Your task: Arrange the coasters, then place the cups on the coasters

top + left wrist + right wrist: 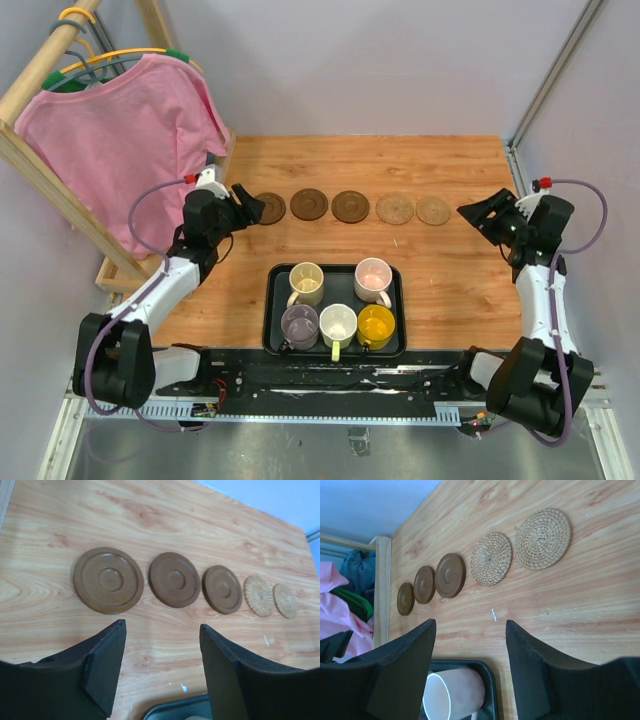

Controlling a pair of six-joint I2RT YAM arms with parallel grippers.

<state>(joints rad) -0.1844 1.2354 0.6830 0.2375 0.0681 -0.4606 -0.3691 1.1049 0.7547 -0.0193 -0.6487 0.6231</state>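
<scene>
Left gripper (162, 630) and right gripper (470, 627) stand open, holding nothing; the coasters (175, 579) lie in a row across mid-frame, above the fingers, untouched.

Wooden table (450, 285): five coasters (350, 207), black tray (338, 284)

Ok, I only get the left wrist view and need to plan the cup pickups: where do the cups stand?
Observer: All five cups stand in the black tray, none on the coasters.
Operator: Which are on the tray's left side?
Observer: The cream cup at the back, the grey-lilac cup in front of it.
Operator: And the other arm?
Observer: The right gripper is open, empty, right of the coaster row.
</scene>
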